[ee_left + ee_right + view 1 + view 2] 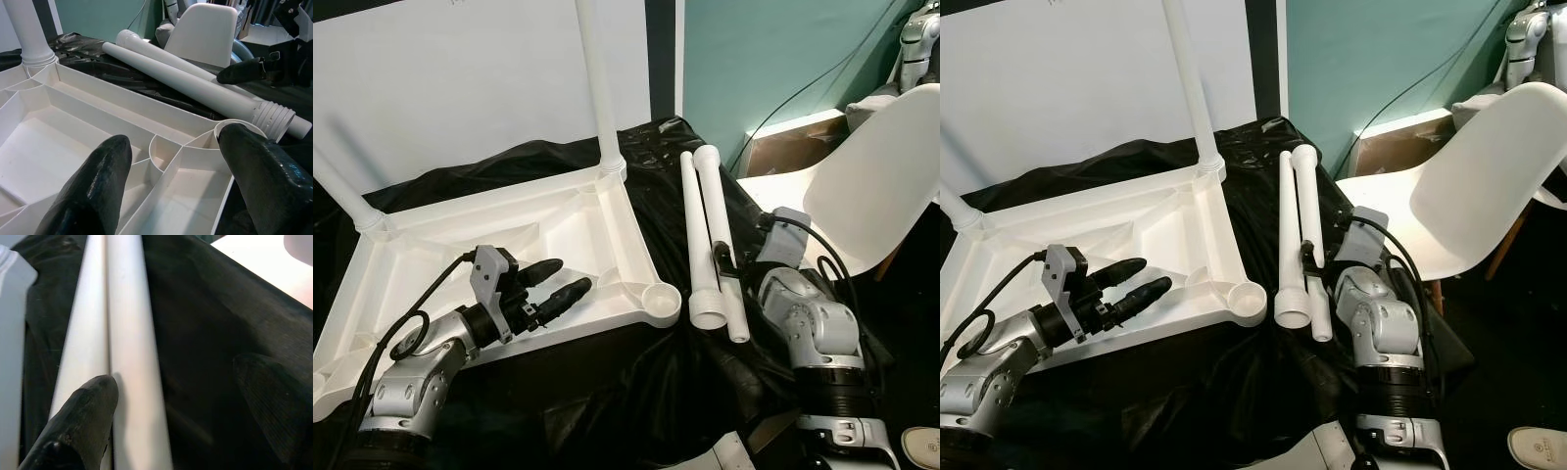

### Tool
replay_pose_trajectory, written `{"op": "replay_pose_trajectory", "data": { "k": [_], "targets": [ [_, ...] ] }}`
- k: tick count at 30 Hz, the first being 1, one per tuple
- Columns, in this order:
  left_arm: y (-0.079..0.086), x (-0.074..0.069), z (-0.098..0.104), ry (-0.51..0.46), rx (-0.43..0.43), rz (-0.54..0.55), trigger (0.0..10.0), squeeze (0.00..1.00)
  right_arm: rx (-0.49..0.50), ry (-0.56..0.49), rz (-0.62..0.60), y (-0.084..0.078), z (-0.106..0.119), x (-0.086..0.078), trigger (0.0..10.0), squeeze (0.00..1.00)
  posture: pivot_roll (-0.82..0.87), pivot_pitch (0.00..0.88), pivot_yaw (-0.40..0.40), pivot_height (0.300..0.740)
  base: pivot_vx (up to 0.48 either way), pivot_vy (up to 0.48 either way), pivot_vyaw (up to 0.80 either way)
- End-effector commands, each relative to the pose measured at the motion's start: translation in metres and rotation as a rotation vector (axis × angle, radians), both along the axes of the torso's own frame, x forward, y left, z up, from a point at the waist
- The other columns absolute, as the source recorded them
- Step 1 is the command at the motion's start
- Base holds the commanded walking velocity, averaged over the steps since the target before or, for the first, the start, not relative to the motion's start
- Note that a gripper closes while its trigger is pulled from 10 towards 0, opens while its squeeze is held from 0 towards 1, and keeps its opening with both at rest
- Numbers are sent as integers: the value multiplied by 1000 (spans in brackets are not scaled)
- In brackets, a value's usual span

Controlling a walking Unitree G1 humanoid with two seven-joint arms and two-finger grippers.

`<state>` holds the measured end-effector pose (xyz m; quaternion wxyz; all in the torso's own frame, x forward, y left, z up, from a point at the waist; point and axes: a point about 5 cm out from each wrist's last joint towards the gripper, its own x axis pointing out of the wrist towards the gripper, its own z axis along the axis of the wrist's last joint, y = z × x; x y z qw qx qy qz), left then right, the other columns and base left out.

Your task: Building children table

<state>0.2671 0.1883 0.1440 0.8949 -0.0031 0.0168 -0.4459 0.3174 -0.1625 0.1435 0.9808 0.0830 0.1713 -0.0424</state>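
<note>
Right pincer (pixel 722 262), spread wide at centre right, is apparently astride one loose leg (pixel 710 235); closure should be centred.

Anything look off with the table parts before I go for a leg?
Nothing looks damaged. The upturned tabletop has two legs screwed in; its near corner socket is empty. Two loose legs lie side by side on the black sheet, right pincer open over them.

No text, label, brand or number can be read anywhere
</note>
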Motion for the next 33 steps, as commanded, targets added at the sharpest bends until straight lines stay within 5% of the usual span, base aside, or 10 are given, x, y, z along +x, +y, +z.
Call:
{"op": "replay_pose_trajectory", "data": {
  "k": [1,3,5,7,16,17,19,20,22,33],
  "targets": [
    [1,-5,-3,7,31,-75,10000,0,39,66,8,4,-13,0,5882,0,-87,0,98,740,0,0,0],
    [0,-5,-3,5,32,-71,10000,0,39,90,27,6,-20,1,3647,0,-87,0,98,740,0,0,0],
    [-1,-4,-3,2,34,-68,10000,0,31,102,45,8,-24,3,4902,0,-87,0,98,740,0,0,0],
    [-3,-3,-3,-3,36,-66,10000,0,9,115,90,11,-29,9,10000,0,-72,0,91,740,0,0,0],
    [-3,-6,-4,-7,41,-48,10000,0,-10,144,166,19,-35,20,10000,0,-60,0,85,740,0,0,0],
    [-2,-7,-4,-7,42,-45,10000,0,-2,156,164,19,-37,19,6784,0,-60,0,85,740,0,0,0],
    [-2,-7,-4,-6,43,-43,10000,0,3,163,162,19,-39,19,6784,0,-60,0,85,740,0,0,0],
    [-2,-7,-4,-6,43,-42,10000,0,9,166,161,19,-40,19,1255,0,-47,0,80,740,0,0,0],
    [-2,-8,-4,-6,44,-41,10000,0,23,164,156,19,-41,18,0,0,-47,0,80,740,0,0,0],
    [-4,-6,-5,-7,46,-52,10000,0,62,150,166,22,-47,14,0,0,-64,0,92,740,0,0,0]
  ]
}}
